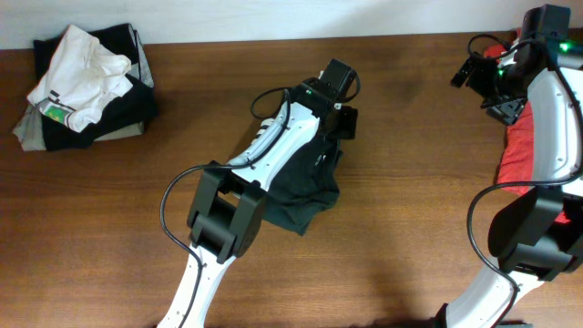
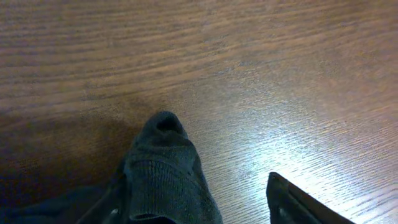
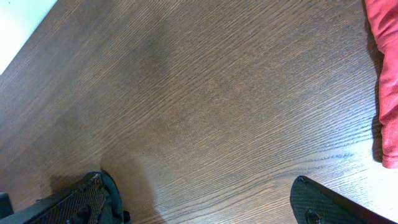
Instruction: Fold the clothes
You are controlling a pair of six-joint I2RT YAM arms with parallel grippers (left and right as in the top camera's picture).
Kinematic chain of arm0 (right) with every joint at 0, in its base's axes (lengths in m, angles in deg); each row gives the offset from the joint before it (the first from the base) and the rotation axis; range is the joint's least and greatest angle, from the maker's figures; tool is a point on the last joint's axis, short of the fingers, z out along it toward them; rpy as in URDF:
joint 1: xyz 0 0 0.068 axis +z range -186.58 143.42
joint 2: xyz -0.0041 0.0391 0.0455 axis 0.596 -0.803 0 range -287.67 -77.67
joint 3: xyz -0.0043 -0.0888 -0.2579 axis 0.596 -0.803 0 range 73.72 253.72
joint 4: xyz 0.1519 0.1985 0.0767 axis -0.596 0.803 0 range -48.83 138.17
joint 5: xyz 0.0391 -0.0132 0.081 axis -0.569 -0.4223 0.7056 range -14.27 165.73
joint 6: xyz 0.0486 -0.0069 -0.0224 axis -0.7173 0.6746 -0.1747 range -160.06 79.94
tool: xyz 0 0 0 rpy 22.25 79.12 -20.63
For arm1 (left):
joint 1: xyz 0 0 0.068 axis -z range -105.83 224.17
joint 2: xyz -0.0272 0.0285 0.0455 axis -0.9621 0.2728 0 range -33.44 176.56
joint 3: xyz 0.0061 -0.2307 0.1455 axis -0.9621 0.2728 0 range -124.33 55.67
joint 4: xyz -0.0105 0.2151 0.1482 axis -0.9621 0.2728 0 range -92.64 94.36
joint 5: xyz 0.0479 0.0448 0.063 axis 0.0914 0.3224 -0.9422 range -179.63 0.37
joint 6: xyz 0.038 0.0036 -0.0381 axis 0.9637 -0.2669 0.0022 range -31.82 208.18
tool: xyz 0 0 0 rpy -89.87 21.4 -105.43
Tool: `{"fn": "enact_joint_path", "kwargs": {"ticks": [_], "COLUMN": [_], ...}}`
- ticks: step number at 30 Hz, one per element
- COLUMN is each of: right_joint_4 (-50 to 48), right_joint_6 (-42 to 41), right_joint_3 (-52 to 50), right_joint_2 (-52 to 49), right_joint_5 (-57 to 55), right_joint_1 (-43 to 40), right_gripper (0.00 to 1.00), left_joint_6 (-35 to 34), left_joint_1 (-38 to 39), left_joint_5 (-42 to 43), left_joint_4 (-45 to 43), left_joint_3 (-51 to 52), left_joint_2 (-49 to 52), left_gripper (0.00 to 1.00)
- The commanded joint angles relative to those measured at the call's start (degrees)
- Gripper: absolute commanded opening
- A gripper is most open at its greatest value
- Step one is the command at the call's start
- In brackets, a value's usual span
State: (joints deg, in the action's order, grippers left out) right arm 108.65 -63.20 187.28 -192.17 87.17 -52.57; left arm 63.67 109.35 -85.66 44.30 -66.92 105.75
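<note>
The black T-shirt (image 1: 305, 196) lies crumpled at the table's middle, partly under my left arm; some white letters show. In the left wrist view a bunched ribbed fold of it (image 2: 165, 177) rises between the jaws, against the left finger. My left gripper (image 1: 344, 114) (image 2: 199, 193) is open, its fingers wide apart just above the table. The red-orange T-shirt (image 1: 524, 150) lies at the right edge, partly under my right arm, and shows in the right wrist view (image 3: 385, 81). My right gripper (image 1: 469, 73) (image 3: 199, 193) is open and empty over bare wood, left of the red shirt.
A pile of clothes (image 1: 82, 87), white on black and grey, sits at the far left corner. The wooden table (image 1: 137, 228) ends at a pale wall along the back edge. Both arm bases stand at the front edge.
</note>
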Motion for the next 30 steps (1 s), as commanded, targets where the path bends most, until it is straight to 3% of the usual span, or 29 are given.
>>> {"fn": "enact_joint_path", "kwargs": {"ticks": [1,2,5,8,16,18,19,20,21,23,26,28,30], "right_joint_4": [-0.02,-0.02,0.00,-0.02,0.00,-0.02,-0.02,-0.02,0.00,0.00,-0.02,0.00,-0.02], "right_joint_6": [0.39,0.39,0.39,0.39,0.39,0.39,0.39,0.39,0.39,0.39,0.39,0.39,0.39], "right_joint_3": [0.72,0.72,0.72,0.72,0.72,0.72,0.72,0.72,0.72,0.72,0.72,0.72,0.72], "right_joint_2": [0.72,0.72,0.72,0.72,0.72,0.72,0.72,0.72,0.72,0.72,0.72,0.72,0.72], "right_joint_5": [-0.57,-0.57,-0.57,-0.57,-0.57,-0.57,-0.57,-0.57,-0.57,-0.57,-0.57,-0.57,-0.57], "right_joint_1": [-0.17,-0.17,-0.17,-0.17,-0.17,-0.17,-0.17,-0.17,-0.17,-0.17,-0.17,-0.17,-0.17], "right_gripper": [0.99,0.99,0.99,0.99,0.99,0.99,0.99,0.99,0.98,0.99,0.99,0.99,0.99], "left_joint_6": [-0.28,-0.28,-0.28,0.07,6.56,7.93,8.33,10.27,12.52,15.23,17.92,20.50,20.48], "left_joint_1": [-0.42,-0.42,-0.42,-0.42,-0.31,-0.31,-0.31,-0.28,-0.20,0.13,0.13,0.09,-0.22], "left_joint_5": [0.98,0.98,0.98,1.86,22.91,26.60,26.69,26.69,26.69,26.71,26.71,25.68,19.50], "left_joint_4": [0.37,0.42,0.44,0.44,6.49,9.42,10.82,11.69,12.26,12.52,17.94,27.15,36.28], "left_joint_3": [-0.52,-0.52,-0.52,-0.52,-1.22,-1.27,-1.27,-1.27,-1.27,-1.60,-6.99,-14.97,-22.03], "left_joint_2": [0.33,0.33,0.33,0.31,0.28,0.26,0.26,0.26,0.26,0.07,-0.70,-1.77,-2.78], "left_gripper": [0.59,0.49,0.36,0.00,0.01,0.11,0.29,0.37,0.55,0.73,0.78,0.79,0.79]}}
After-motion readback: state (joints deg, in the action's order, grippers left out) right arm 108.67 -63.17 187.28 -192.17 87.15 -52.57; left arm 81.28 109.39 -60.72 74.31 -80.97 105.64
